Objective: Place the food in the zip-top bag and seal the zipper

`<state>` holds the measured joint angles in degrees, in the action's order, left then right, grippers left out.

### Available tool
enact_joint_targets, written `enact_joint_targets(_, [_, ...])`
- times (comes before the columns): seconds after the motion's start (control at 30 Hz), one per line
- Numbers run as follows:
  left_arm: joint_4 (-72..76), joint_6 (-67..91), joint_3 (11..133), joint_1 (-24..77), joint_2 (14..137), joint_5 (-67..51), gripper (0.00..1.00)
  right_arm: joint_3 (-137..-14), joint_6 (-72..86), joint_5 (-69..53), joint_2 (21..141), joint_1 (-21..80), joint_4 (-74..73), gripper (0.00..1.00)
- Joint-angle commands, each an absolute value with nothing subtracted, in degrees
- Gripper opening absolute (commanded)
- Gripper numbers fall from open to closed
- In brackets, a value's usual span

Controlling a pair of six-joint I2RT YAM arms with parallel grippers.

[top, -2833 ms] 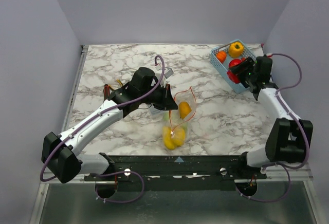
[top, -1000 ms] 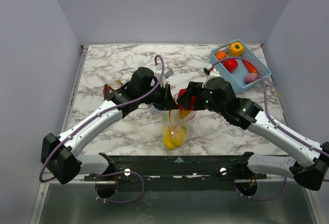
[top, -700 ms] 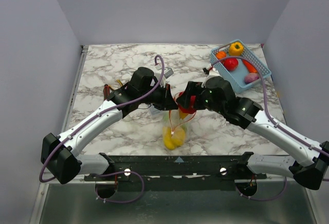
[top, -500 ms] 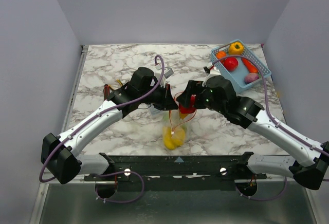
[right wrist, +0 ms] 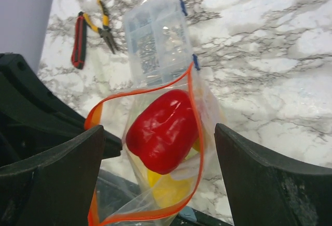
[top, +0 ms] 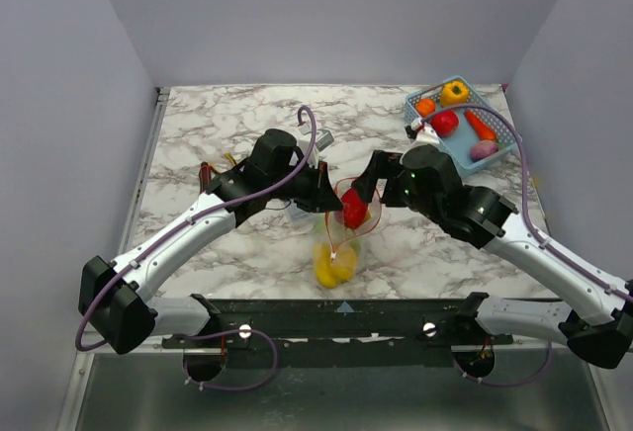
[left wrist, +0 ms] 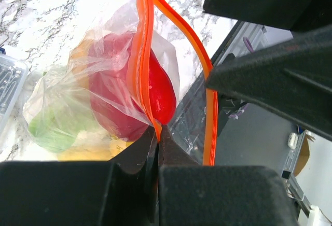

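Bag (top: 328, 236) sits at the near middle of the table (top: 227, 115), between the two arms, with its mouth open. The zipper (right wrist: 150, 88) forms a wide orange loop. A red pepper (right wrist: 163, 130) lies inside, just below the mouth, on top of yellow pieces (top: 333, 265) at the bottom. The left wrist view also shows a green piece (left wrist: 52, 127) through the crinkled plastic.

The left gripper (left wrist: 157, 132) is clamped tight on one lip of the zipper, at the left side of the mouth, and holds that edge up. The right gripper (top: 366, 182) hovers at the far right side of the mouth, jaws spread wide and holding nothing. Its fingers (right wrist: 52, 179) stand on either side of the pepper, clear of it.

At the far right corner a blue basket (top: 413, 110) holds a yellow pepper (top: 454, 92), an orange (top: 425, 107), a tomato (top: 444, 123), a carrot (top: 481, 127) and a pinkish piece (top: 483, 150).

A clear box (right wrist: 158, 39) lies just beyond the bag. Pliers (right wrist: 91, 29) lie to its left.
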<state>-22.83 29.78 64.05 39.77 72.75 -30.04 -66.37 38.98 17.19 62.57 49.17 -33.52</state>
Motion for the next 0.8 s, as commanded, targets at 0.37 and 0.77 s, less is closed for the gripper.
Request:
enact_joint_targets(0.37, [-21.2, 29.71, 64.42, 39.73, 71.43, -31.08, 0.0, -79.06, 35.37, 26.78, 71.6, 32.62, -44.09, 0.85])
enact_joint_targets(0.77, [-21.51, 29.62, 64.67, 39.73, 71.37, -31.31, 0.0, -82.9, 32.75, 2.72, 91.4, 2.7, -31.79, 0.95])
